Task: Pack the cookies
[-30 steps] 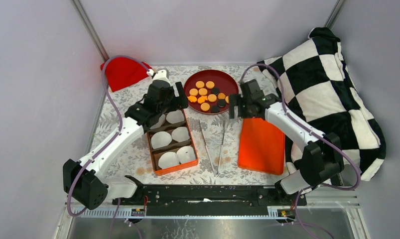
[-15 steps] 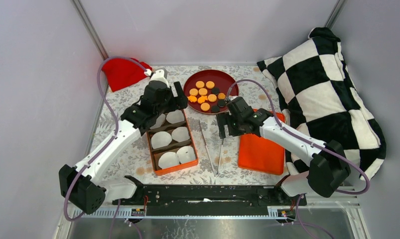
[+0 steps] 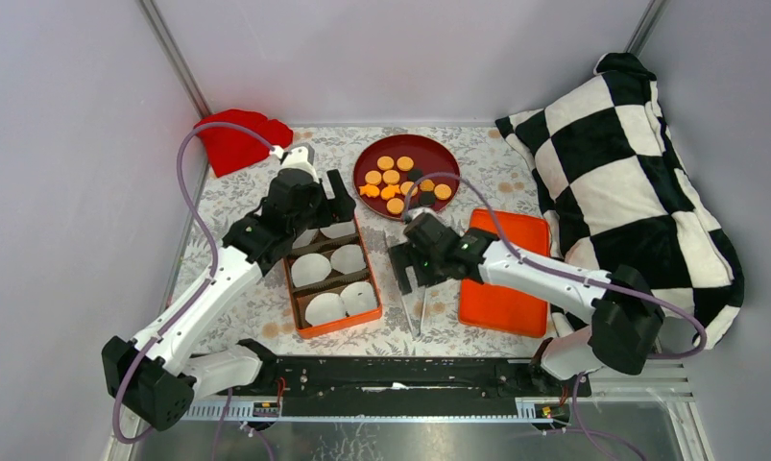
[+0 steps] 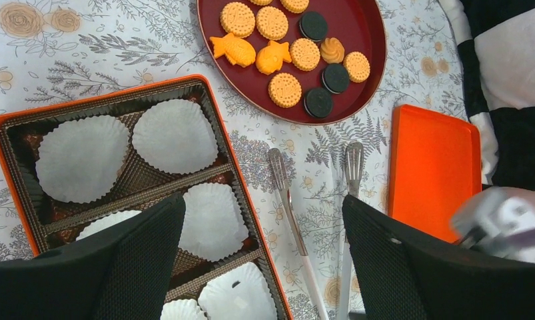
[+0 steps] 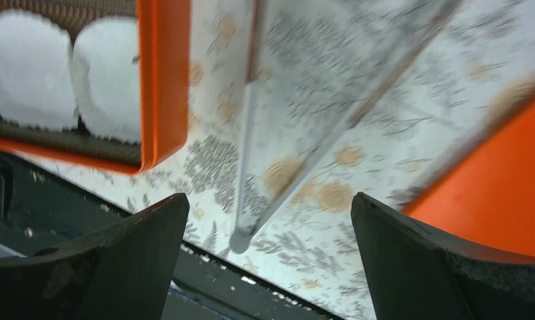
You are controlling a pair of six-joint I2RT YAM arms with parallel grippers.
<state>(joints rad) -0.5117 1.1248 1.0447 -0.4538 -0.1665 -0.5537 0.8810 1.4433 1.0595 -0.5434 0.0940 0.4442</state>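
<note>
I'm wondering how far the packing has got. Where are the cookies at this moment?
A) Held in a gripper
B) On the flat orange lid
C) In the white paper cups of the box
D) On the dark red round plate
D: all the cookies lie on the dark red plate, and the paper cups have nothing in them.

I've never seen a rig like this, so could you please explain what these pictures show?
Two white robot arms stand at the table's near edge. One picture looks down from above. The other two come from a camera on each wrist, and the black shapes are that claw's own fingers. On the table are a red plate of cookies, an orange box of white paper cups, tongs, an orange lid, a red cloth and a checkered blanket. The left claw hangs open over the box. The right claw hangs open over the tongs. Neither holds anything.
</note>
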